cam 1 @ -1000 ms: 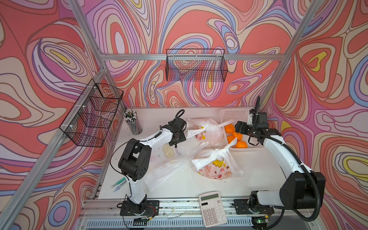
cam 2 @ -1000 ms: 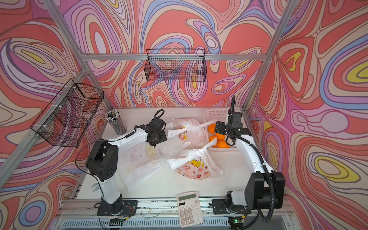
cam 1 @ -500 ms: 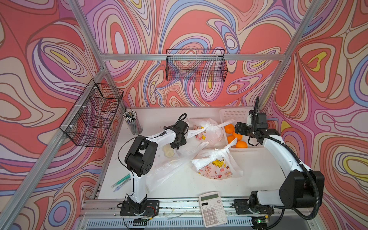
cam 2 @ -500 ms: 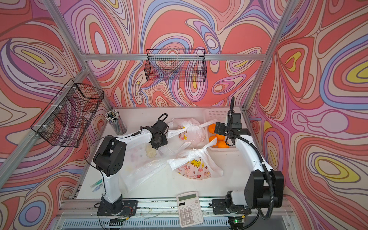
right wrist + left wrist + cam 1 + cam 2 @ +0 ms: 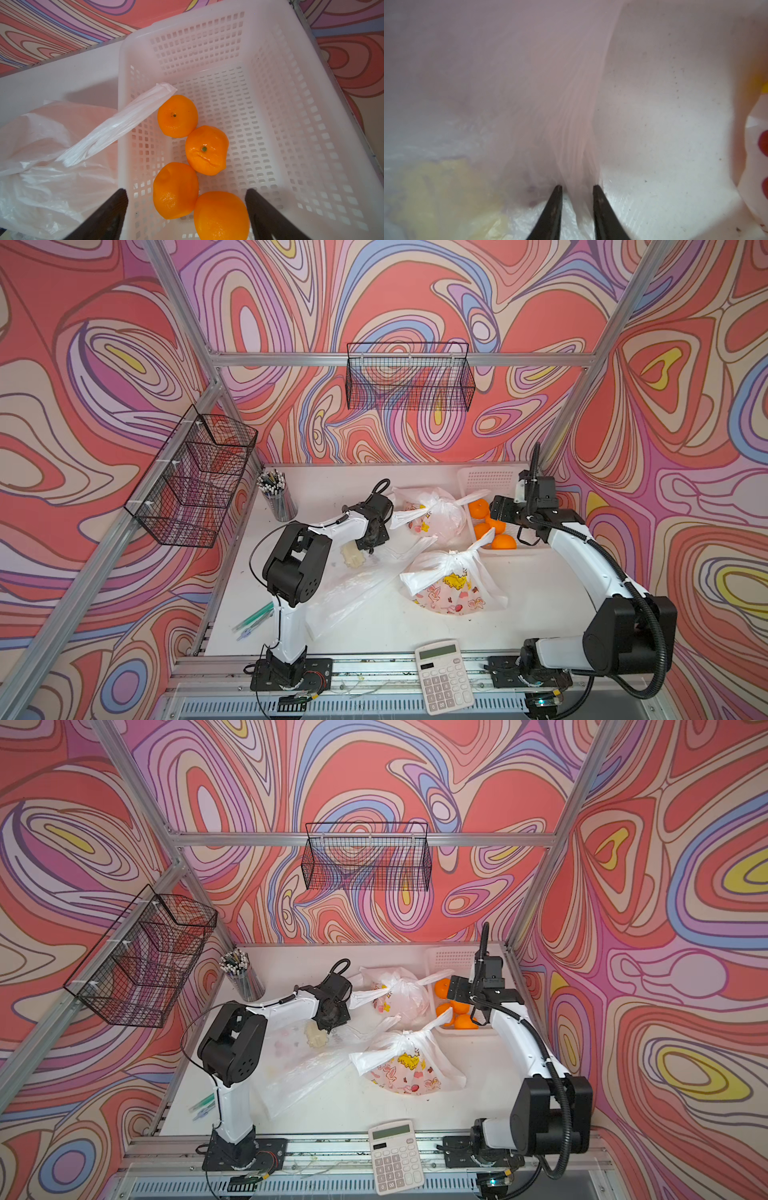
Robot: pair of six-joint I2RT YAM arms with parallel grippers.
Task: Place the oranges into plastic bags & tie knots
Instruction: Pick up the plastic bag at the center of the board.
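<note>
Left gripper (image 5: 577, 188): nipping a gathered strand of the flat bag (image 5: 353, 589), well apart from the white basket (image 5: 291, 104) | right gripper (image 5: 185, 190): spread wide, over the basket | four oranges (image 5: 177, 116): inside the basket

A pale yellow lump (image 5: 352, 559) lies just beside the left claw (image 5: 371, 548), and a pen cup (image 5: 277, 499) stands well apart from it. A white perforated basket (image 5: 270, 104) sits below the right claw (image 5: 185, 191). A calculator (image 5: 444, 680) lies well apart from both.

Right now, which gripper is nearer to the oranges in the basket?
Right. The right gripper hovers open just above the oranges; the left gripper is across the table, pinching the empty bag.
</note>
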